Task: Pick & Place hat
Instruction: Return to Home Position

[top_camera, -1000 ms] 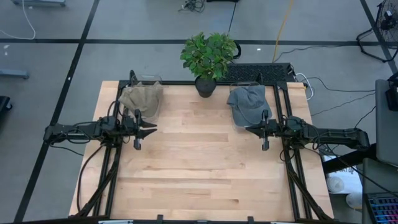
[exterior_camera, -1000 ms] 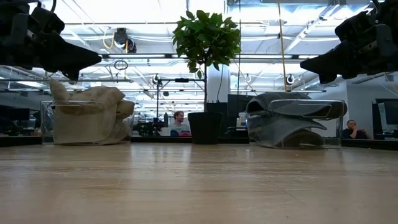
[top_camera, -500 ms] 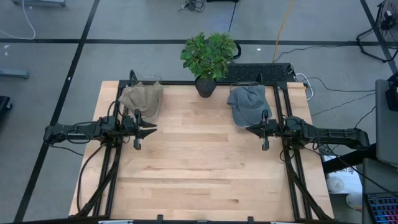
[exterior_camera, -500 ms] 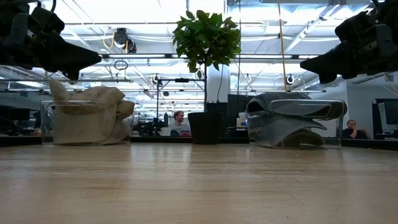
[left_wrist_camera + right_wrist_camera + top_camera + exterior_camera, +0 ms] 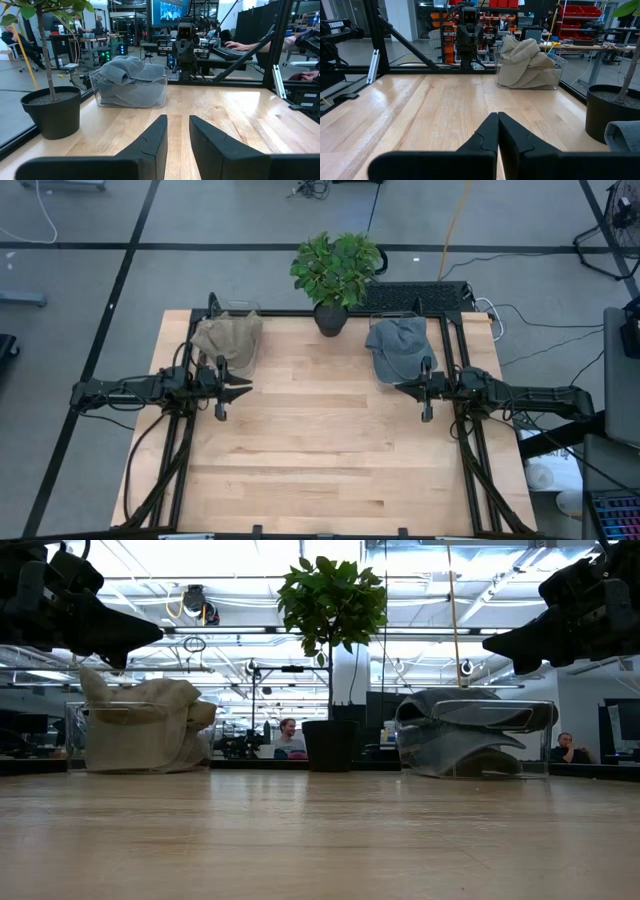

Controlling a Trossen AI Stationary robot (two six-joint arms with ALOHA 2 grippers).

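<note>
Homing wants raised, unhurried arms: brown caps sit in the bin left of the plant; left gripper slightly parted, right gripper closed, both empty, hover on the plant's near side

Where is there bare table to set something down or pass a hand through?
Bare: the middle strip between the left gripper and right gripper, and the whole near half of the table from them to the front edge. Crowded along the far edge: brown-cap bin, plant pot, grey-cap bin, with smaller gaps either side of the pot.
</note>
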